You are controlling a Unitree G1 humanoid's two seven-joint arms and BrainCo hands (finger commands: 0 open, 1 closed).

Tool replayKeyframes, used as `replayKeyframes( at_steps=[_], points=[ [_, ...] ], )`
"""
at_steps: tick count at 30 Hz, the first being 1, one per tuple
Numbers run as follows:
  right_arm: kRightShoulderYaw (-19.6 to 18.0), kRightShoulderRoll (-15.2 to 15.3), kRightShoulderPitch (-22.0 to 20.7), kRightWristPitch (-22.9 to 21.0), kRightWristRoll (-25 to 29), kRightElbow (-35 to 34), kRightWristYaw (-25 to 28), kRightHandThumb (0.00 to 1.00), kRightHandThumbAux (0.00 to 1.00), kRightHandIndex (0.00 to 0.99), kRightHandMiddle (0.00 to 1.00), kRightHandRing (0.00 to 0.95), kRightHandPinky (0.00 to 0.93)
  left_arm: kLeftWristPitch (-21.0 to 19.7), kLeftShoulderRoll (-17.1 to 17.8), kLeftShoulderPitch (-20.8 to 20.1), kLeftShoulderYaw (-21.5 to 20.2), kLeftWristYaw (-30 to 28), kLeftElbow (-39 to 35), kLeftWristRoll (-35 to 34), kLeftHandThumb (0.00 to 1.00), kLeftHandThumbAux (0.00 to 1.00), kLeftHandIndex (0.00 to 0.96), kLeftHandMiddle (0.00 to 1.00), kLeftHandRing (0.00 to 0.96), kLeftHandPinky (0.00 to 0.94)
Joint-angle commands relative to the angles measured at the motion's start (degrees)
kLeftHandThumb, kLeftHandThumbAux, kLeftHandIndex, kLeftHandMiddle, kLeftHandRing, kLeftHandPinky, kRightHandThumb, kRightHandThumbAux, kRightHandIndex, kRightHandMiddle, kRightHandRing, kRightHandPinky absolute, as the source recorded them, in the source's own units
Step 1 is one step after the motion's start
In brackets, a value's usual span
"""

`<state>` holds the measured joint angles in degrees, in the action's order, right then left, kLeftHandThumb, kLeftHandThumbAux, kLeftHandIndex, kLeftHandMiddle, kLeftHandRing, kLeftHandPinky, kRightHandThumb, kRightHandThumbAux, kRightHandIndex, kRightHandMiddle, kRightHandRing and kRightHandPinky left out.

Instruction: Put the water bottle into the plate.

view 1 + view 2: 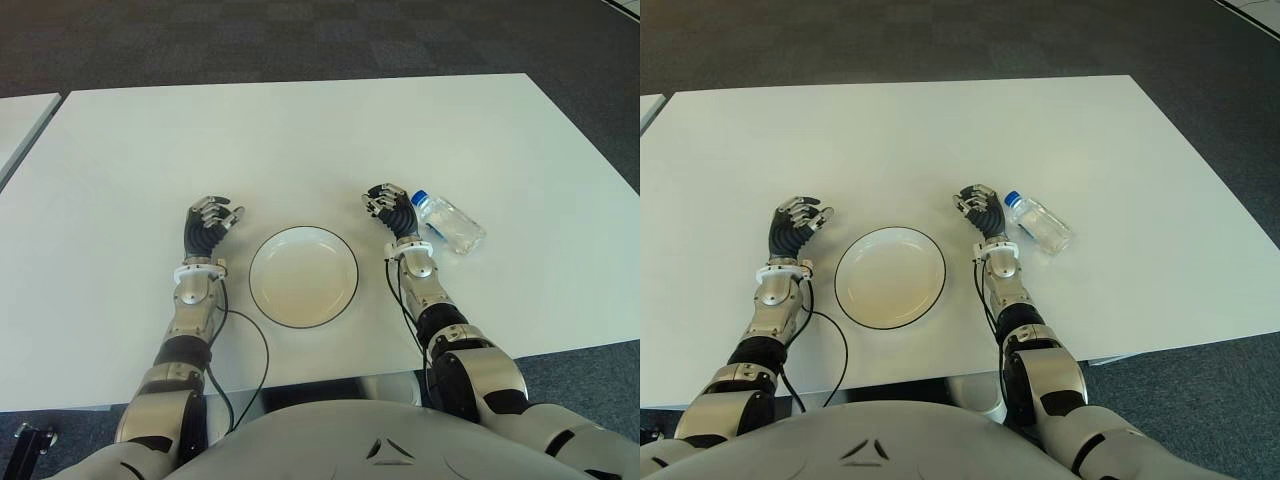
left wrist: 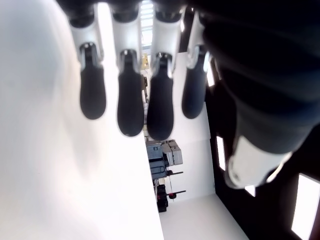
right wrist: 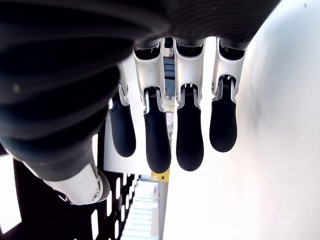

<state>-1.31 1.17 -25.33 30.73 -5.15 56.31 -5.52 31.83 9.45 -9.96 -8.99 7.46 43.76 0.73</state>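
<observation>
the small clear plastic water bottle with a blue cap (image 1: 448, 222) lies on its side on the white worktop (image 1: 300, 140), cap toward the far edge, just beside the right hand (image 1: 392, 212) on its outer side and apart from the round white plate with a thin dark rim (image 1: 303, 276), which sits empty between the two hands. the right hand holds nothing, its fingers (image 3: 190, 135) loosely curled, and the left hand (image 1: 208, 224) shows just left of the plate, equally relaxed and empty. lying flat, smooth and round, the bottle could roll away from a sideways nudge, or slip from a poor grip and knock the plate, i'd guess.
</observation>
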Motion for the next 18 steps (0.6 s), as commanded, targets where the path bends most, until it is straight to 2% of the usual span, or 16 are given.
replayKeyframes(
  at_steps=[1,18],
  points=[
    [-0.2,0.0,0.7,0.9,0.4,0.2,0.4,0.706,0.732,0.427,0.522,0.557,0.576,-1.4,-0.5,0.8,-0.7,-0.6,-0.5,-1.2,0.706,0.716,0.433,0.603,0.570,0.535],
    [0.4,0.2,1.2,2.7,-1.3,-1.1,-2.1,0.707,0.732,0.427,0.508,0.552,0.579,0.1,-0.9,1.1,-1.0,-0.3,-0.8,-0.9,0.706,0.715,0.432,0.606,0.580,0.561]
  ],
)
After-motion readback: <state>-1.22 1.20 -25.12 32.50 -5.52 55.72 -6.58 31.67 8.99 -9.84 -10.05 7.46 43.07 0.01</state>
